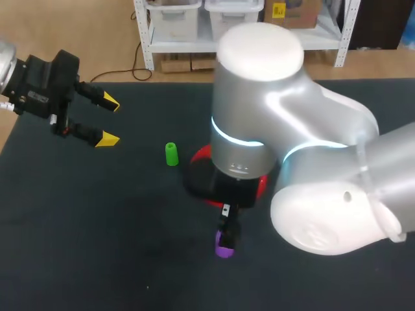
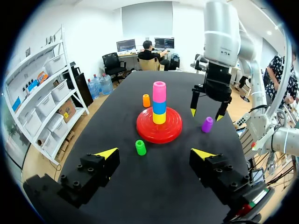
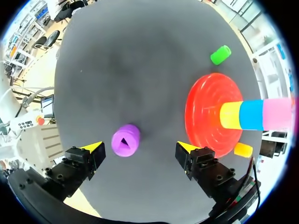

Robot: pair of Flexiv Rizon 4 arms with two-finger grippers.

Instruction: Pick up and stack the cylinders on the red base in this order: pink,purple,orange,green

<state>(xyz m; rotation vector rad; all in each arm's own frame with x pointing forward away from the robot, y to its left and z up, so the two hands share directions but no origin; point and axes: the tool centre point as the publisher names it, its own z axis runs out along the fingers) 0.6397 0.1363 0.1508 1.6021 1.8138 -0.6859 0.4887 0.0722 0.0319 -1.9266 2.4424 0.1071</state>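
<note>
- Hovering right pincer (image 3: 139, 147), fingers apart, over purple cylinder (image 3: 125, 141) beside red base (image 2: 145, 128).
- Holding left pincer (image 1: 110, 121) apart, away from green cylinder (image 1: 171, 154).
- Showing pink cylinder (image 2: 159, 91), stacked on base, and orange cylinder (image 2: 146, 100) in wrist views only.

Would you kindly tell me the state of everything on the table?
pink cylinder: top of stack on red base
purple cylinder: upright, loose on table
orange cylinder: upright on table
green cylinder: upright on table
left gripper: open, empty
right gripper: open, over purple cylinder
</note>
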